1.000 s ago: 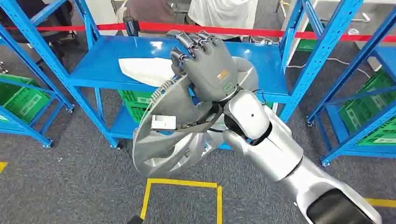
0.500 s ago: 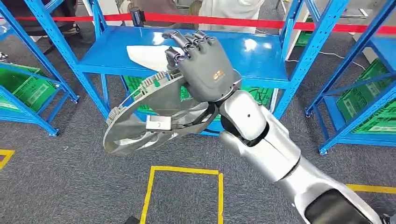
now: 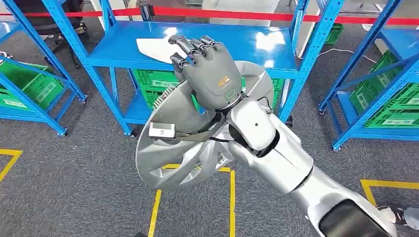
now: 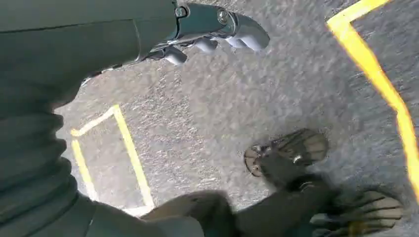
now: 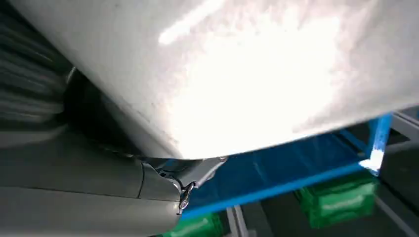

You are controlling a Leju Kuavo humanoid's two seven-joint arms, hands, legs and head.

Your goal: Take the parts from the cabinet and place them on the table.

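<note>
Head view had the right robot hand (image 3: 210, 74) up in front of the blue rack (image 3: 207, 59), fingers (image 3: 190, 49) curled over the upper rim of a big silver wheel cover (image 3: 178, 148) and holding it. The cover hung below and to the left of that hand, tilted, its spoked face turned down toward the grey carpet (image 3: 74, 173), with the right wrist's small white camera in front of it. It was off the shelf entirely, held in the air over the yellow floor tape (image 3: 231, 197). Behind the knuckles, a white part (image 3: 153, 48) lay flat on the blue shelf, apart from the hand.

Right wrist view was close in: the cover's pale underside (image 5: 257, 74) sat right against the hand, washed out by glare, and past its edge the blue shelf (image 5: 276, 173) and green crates (image 5: 341, 202) showed.

Left wrist view looked down at the carpet (image 4: 222, 113). The left robot hand (image 4: 212, 34) hung there with nothing in it, fingertips (image 4: 247, 37) bent inward; whether it was properly clenched, I could not tell. Yellow tape lines (image 4: 375, 79) crossed the floor, and wheels of the robot's own base (image 4: 286, 155) stood near.
</note>
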